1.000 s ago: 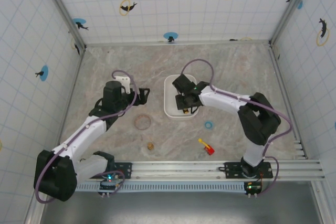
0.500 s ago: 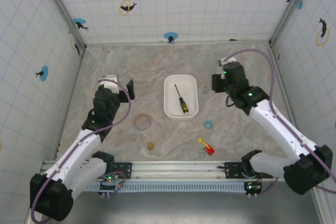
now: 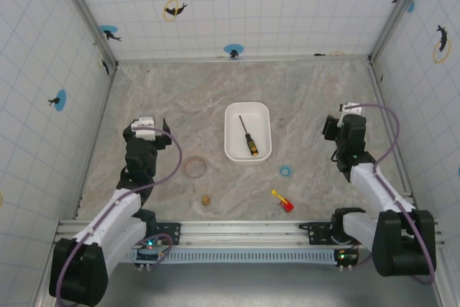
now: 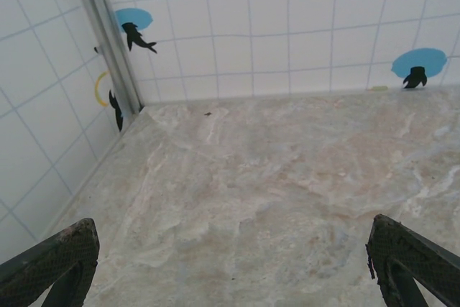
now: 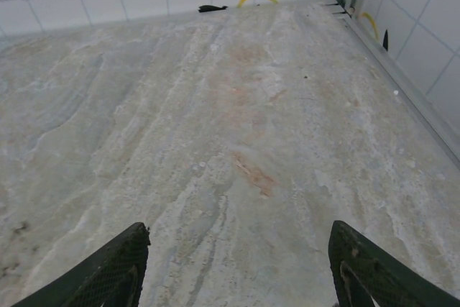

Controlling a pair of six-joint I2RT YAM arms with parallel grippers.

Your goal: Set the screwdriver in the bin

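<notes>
The screwdriver (image 3: pixel 248 136) is found lying inside the bin (image 3: pixel 231 150), handle at the near end. The bin is placed between the two, well to the right of the left gripper (image 4: pixel 230 226) and well to the left of the right gripper (image 5: pixel 238 229). Both pairs of fingers (image 4: pixel 50 264) are held wide apart above the table (image 5: pixel 237 106).

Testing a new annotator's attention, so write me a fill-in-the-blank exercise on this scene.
1. The screwdriver lies inside the ____.
2. Its yellow-orange handle points toward the ____ edge of the table, the robot's side.
3. The left gripper and the right gripper both stand ____.
4. The blue ring lies to the robot's ____ of the screwdriver.
Missing words: bin; near; open; right.
</notes>
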